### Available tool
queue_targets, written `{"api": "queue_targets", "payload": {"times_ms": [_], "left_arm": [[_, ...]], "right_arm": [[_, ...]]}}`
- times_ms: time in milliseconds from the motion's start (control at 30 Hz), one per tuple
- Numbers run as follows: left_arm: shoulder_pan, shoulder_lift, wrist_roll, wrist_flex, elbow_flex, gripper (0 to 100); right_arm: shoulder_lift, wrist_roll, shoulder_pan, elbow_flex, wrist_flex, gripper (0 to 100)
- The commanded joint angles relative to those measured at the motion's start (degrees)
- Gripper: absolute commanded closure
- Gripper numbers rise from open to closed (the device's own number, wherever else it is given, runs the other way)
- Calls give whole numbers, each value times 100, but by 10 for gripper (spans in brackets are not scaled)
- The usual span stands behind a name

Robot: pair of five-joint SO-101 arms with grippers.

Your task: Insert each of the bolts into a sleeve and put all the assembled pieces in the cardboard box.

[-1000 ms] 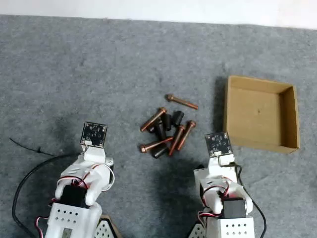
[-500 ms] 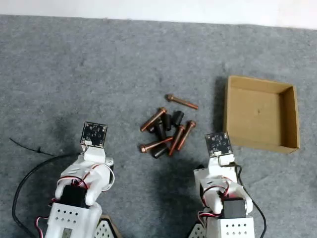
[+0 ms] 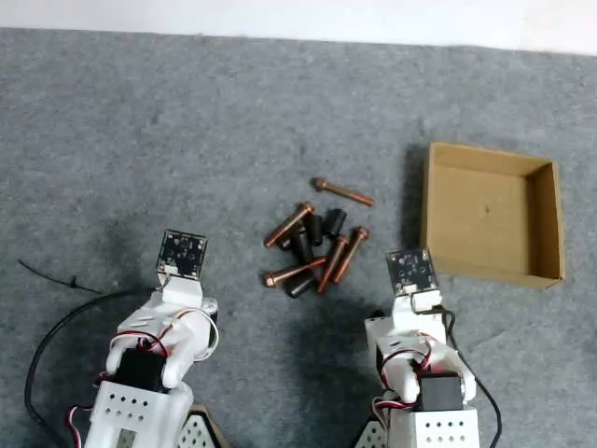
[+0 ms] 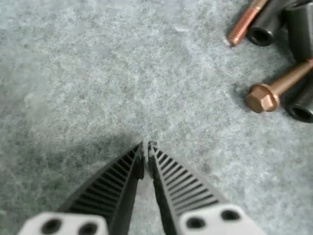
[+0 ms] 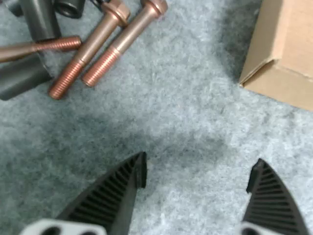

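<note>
Several copper bolts and black sleeves lie in a loose pile [image 3: 312, 247] at the middle of the grey carpet. One bolt [image 3: 343, 192] lies apart, just behind the pile. The open cardboard box [image 3: 485, 210] stands to the right and holds nothing. My left arm [image 3: 182, 254] sits left of the pile and nearer than it. Its gripper [image 4: 145, 145] is shut on nothing just above bare carpet, with a hex-headed bolt [image 4: 266, 95] and a sleeve [image 4: 266, 24] ahead. My right arm [image 3: 412, 271] sits between the pile and the box. Its gripper [image 5: 199, 169] is open over carpet, with three bolts [image 5: 122, 44] ahead.
A corner of the box [image 5: 288, 54] lies close beside my right gripper. A thin black cable [image 3: 56, 280] trails on the carpet at the far left. Bare carpet stretches behind the pile and to the left.
My left arm's wrist has shifted slightly to the right, toward the pile. The right arm and the parts have not moved.
</note>
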State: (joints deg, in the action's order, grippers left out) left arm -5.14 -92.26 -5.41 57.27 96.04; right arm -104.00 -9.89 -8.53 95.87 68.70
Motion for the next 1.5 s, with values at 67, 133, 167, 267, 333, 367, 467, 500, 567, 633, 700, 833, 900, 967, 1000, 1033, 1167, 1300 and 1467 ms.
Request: {"api": "queue_targets", "payload": {"times_ms": [67,133,167,267,333,367,467,500,567,633,700,833,900,967,1000,1033,1167,1300,1467], "left_arm": [[31,-127,44,-905,-980,962],[66,-127,53,-1064,-1402,962],[154,-127,53,-1073,-1631,962],[567,-127,53,-1099,-2158,962],[646,-119,53,-1099,-2598,962],[637,-119,53,-1081,-2818,962],[338,-22,220,-1108,-3442,962],[242,92,475,-1108,-3556,962],[31,602,914,-1204,-3829,962],[-84,1473,985,-1275,-4163,962],[-171,2580,897,-1275,-4549,962],[-593,4866,334,-1257,-5200,962],[-725,5675,167,-1292,-5376,965],[-734,6141,-44,-1530,-5376,965],[-725,6264,-176,-1714,-5297,965],[-716,6325,-299,-1925,-5174,965],[-655,6273,-466,-3007,-4224,965],[-681,6273,-176,-3921,-3486,962],[-629,6211,-158,-3921,-3477,962]], "right_arm": [[-48,53,-40,787,22,688],[-48,53,-40,787,22,688],[-48,35,-40,787,22,688],[-31,26,-40,787,22,688],[-13,26,-22,787,22,688],[-4,26,-4,787,66,688],[-57,53,31,778,127,688],[-57,44,66,778,101,688],[-57,35,374,778,31,688],[-57,35,822,778,4,688],[-57,26,1165,778,-40,688],[-57,26,1499,778,-470,688],[-57,26,1763,778,-664,688],[-57,18,1974,778,-1015,688],[-57,18,2070,778,-1130,688],[-57,18,2132,769,-1191,688],[4,44,1604,66,-1156,688],[75,202,382,-1059,-857,688],[1666,1020,-708,-2325,-1262,688]]}}
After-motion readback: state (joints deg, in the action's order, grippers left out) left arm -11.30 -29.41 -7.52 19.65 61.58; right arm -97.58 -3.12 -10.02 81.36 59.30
